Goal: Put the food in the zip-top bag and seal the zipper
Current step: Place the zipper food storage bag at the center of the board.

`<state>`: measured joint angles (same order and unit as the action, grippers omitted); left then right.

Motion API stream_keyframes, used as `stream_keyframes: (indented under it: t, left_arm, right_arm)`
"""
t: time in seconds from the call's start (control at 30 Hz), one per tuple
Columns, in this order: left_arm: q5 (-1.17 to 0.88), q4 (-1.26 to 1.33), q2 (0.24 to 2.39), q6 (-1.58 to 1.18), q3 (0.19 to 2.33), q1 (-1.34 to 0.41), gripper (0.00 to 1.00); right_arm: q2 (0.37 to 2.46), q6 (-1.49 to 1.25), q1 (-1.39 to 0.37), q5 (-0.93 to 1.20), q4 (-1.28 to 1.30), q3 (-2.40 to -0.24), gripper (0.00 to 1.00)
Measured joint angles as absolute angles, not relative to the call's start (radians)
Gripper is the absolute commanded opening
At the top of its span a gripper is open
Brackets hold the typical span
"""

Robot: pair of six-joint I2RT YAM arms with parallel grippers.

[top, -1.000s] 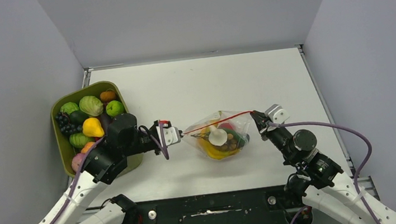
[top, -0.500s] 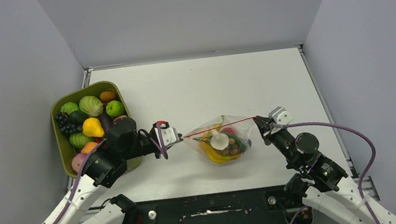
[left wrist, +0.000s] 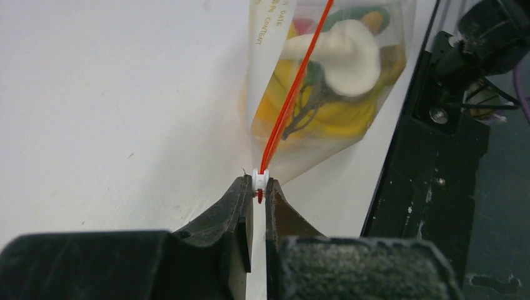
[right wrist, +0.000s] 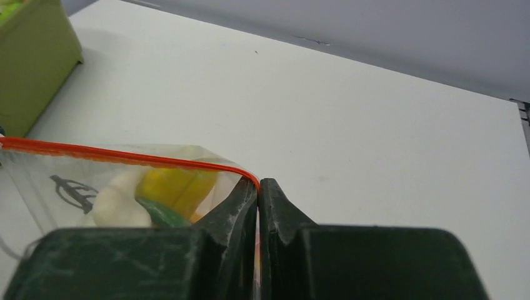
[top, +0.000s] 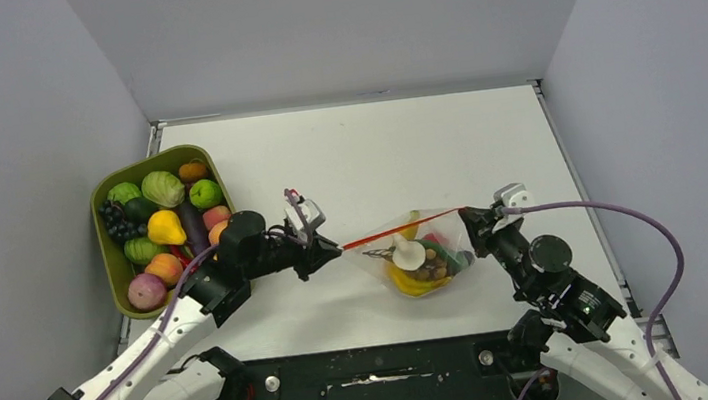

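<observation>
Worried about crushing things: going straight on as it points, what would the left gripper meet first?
The zip-top bag, most likely: the left gripper pinches its zipper end, food bulging directly ahead.

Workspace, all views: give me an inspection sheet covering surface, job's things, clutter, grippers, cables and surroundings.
Surface: white table, no spills seen.
Job's things: bag holds food; zipper stretched taut between the grippers; more food in the green tray.
Clutter: nothing seen.
Grippers: left gripper shut on the zipper's white slider; right gripper shut on the bag's corner.
Cables: purple cables run along both arms, away from the bag.
Surroundings: grey walls on three sides.
</observation>
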<state>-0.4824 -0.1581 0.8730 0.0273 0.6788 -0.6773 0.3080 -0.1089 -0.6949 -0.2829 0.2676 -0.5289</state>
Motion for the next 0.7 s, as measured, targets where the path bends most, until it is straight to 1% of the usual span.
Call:
stream_keyframes:
  t: [0.23,0.47,0.6,0.7]
  left_arm:
    - [-0.391,-0.102,0.994,-0.117,0.682,-0.619,0.00]
    - [-0.350,-0.072,1.018,-0.173,0.678,-0.602,0.00]
    - [-0.295,-0.020,1.018,-0.194,0.673,-0.603,0.01]
    - [-0.278,0.004,1.032,-0.196,0.685,-0.601,0.05]
  right_arm:
    - [0.529,-0.047,-0.692,-0.363,0.179,-0.544,0.02]
    - [0.690,0.002,-0.652,-0.384,0.077,-0.548,0.04]
    - [0.764,0.019,-0.576,-0.308,-0.032,-0.548,0.04]
    - [0.854,0.023,-0.499,-0.220,-0.109,-0.552,0.04]
